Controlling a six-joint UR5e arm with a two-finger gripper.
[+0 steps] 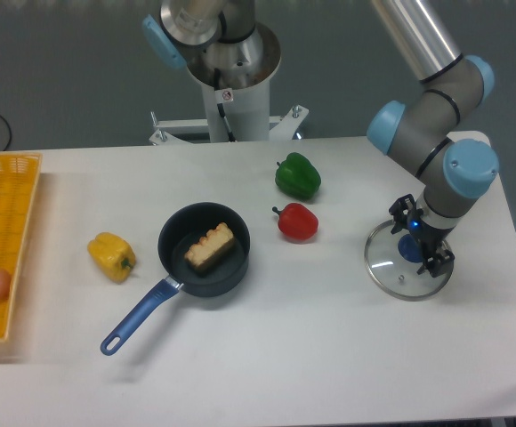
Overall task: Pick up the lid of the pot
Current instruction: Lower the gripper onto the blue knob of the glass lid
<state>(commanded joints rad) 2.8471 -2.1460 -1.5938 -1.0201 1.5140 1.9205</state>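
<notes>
Black in colour, the pan (225, 277) was occupied by a tan block (210, 247). Well to the pan's right in the view, the clear pot lid (391, 278) was seen. The gripper (424, 233) was opened, its fingers spread about the lid's blue knob (408, 249); whether contact was made could not be told. Left of the pan, a yellow pepper (112, 255) was seen.

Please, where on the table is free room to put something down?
Bare patches: lower middle, between the blue handle and the pot lid; upper left, between the orange crate and the green pepper. Crowded: the right side, where the claw is at the lid's knob.
</notes>
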